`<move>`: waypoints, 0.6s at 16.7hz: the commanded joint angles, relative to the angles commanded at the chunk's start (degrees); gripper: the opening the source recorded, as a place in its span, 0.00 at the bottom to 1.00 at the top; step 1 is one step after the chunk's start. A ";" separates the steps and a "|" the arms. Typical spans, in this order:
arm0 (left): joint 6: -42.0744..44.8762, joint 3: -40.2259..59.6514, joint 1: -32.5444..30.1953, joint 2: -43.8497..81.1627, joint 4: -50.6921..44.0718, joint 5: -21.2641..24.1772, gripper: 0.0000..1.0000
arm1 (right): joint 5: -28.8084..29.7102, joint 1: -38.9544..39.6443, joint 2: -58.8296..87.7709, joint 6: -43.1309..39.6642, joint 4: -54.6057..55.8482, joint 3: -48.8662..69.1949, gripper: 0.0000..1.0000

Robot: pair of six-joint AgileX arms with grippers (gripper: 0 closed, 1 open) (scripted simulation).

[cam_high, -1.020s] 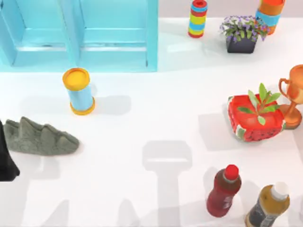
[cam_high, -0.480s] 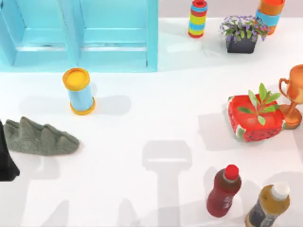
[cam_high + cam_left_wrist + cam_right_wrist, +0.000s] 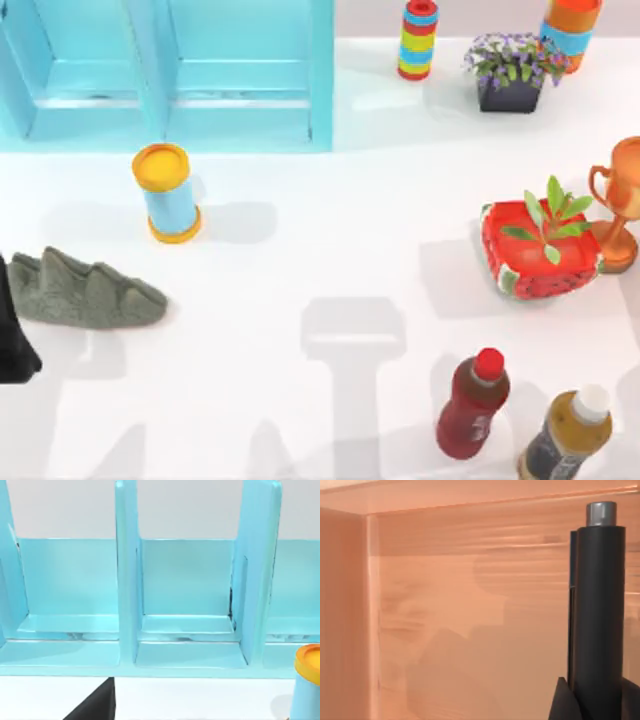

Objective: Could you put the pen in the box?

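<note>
The slim dark pen with a small grey end stands in the right gripper, whose dark fingers pinch its lower barrel from either side. Its long axis runs straight out from the grip, with the grey end pointing away from the fingers. Behind it is a peach, wood-grained panel, so where it hangs over the white tabletop cannot be told. The large light-blue box with its upright divider sits at the tabletop's far left. I judge the carry is best kept level and unhurried. The pen should come over one compartment, clear of the walls, with its axis lowered along the compartment before release. The left arm is parked at the left edge.
</note>
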 joint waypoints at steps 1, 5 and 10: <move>0.00 0.00 0.00 0.00 0.00 0.00 1.00 | 0.00 0.00 0.00 0.00 0.00 0.00 0.00; 0.00 0.00 0.00 0.00 0.00 0.00 1.00 | 0.00 0.00 0.00 0.00 0.00 0.00 0.15; 0.00 0.00 0.00 0.00 0.00 0.00 1.00 | 0.00 0.00 0.00 0.00 0.00 0.00 0.53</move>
